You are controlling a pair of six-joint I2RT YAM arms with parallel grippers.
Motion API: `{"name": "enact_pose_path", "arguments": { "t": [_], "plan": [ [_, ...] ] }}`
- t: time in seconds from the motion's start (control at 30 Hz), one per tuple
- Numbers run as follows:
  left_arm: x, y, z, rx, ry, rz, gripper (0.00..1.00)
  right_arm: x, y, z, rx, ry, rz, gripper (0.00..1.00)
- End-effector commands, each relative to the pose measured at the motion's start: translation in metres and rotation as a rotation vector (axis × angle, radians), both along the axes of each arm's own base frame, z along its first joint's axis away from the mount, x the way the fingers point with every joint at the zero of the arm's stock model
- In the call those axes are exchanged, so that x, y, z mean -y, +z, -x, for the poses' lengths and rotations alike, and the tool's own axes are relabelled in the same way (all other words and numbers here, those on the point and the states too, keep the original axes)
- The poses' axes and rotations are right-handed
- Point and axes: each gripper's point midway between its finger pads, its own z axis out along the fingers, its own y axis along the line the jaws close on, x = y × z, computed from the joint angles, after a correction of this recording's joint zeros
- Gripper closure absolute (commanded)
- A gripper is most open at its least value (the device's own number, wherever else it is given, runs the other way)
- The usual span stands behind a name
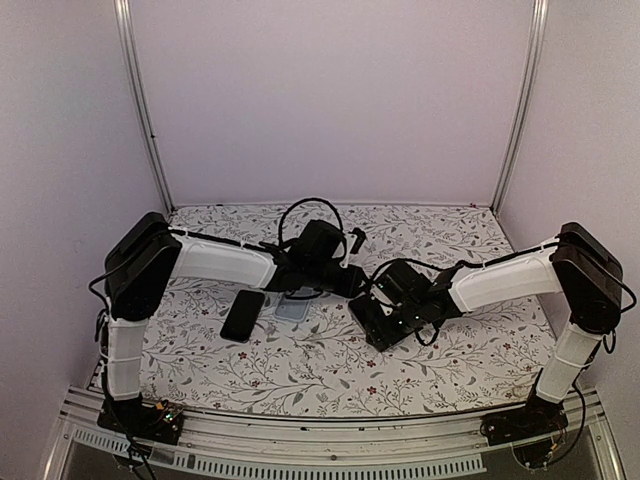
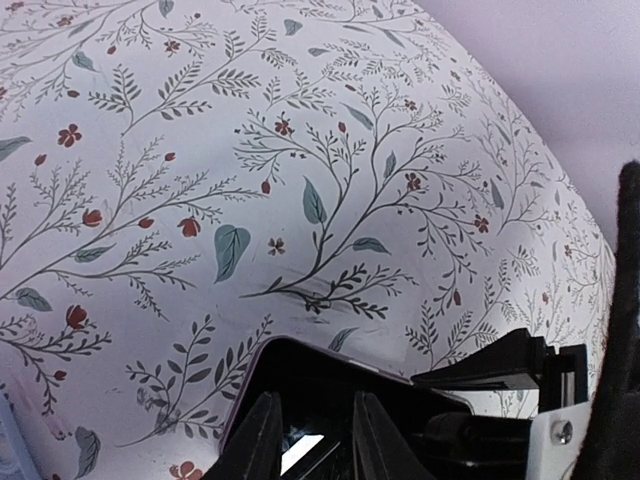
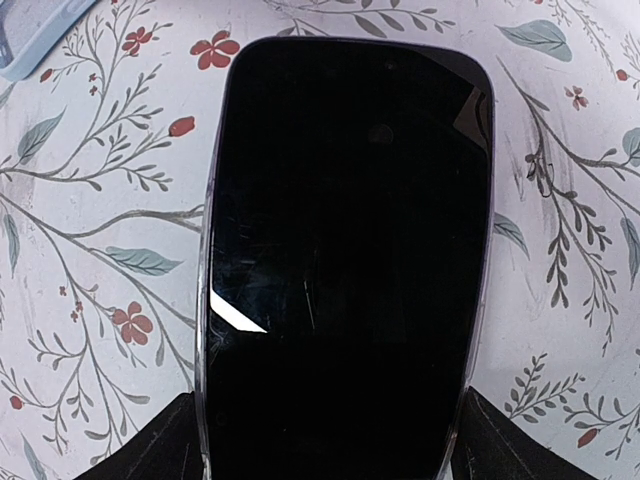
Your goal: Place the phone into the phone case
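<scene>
Smartphone (image 3: pixel 345 260): right under the right wrist camera, filling the view. Black glass faces up inside a thin pale rim, and the top end points away from the wrist. I cannot tell whether it is resting on the floral tablecloth (image 2: pixel 300 150) or hanging just over it.
Right gripper (image 3: pixel 330 442): spread wide, with one of its fingers (image 3: pixel 165 448) on each long edge at the phone's near end. It is clamped across the width, so the screen and far end stay free to lead into a case.
Phone case (image 1: pixel 292 308): pale blue, flat on the cloth near the middle. It is left of the held phone and apart from it, and only its corner shows at the far left of the right wrist view. Nothing dark sits in it.
Left gripper (image 2: pixel 312 445): over the centre, just beyond the case. Its fingers are drawn close together, with a dark rounded corner right in front and a bright sliver between them. I cannot tell whether it is pinching anything.
Black slab (image 1: pixel 243 315): flat on the cloth left of the case. It looks phone-like, but that is all I can make out.
Stage: by my reading the phone is gripped and not yet seated.
Next move: it likely needs carrying left and lining up square with the case.
Risk: a skewed entry could shove the loose case along the cloth; the left gripper is moving in toward the held phone.
</scene>
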Motion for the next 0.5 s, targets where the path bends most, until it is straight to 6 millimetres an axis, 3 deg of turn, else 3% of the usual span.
{"name": "enact_pose_path", "arguments": {
  "t": [0.0, 0.1, 0.2, 0.33, 0.47],
  "plan": [
    [0.005, -0.051, 0.011, -0.122, -0.01, -0.082, 0.74, 0.015, -0.021, 0.017, -0.063, 0.026, 0.065, 0.21],
    [0.003, -0.098, 0.025, -0.249, -0.019, -0.156, 0.76, 0.014, -0.02, 0.017, -0.068, 0.029, 0.07, 0.21],
    [-0.001, -0.111, 0.03, -0.282, -0.007, -0.154, 0.76, 0.015, -0.02, 0.015, -0.062, 0.02, 0.077, 0.21],
    [-0.004, -0.103, 0.031, -0.276, 0.001, -0.152, 0.76, 0.013, -0.016, 0.014, -0.056, 0.018, 0.067, 0.21],
    [-0.003, -0.065, 0.029, -0.196, 0.001, -0.102, 0.76, 0.012, -0.012, 0.012, -0.047, 0.017, 0.06, 0.2]
  ]
}}
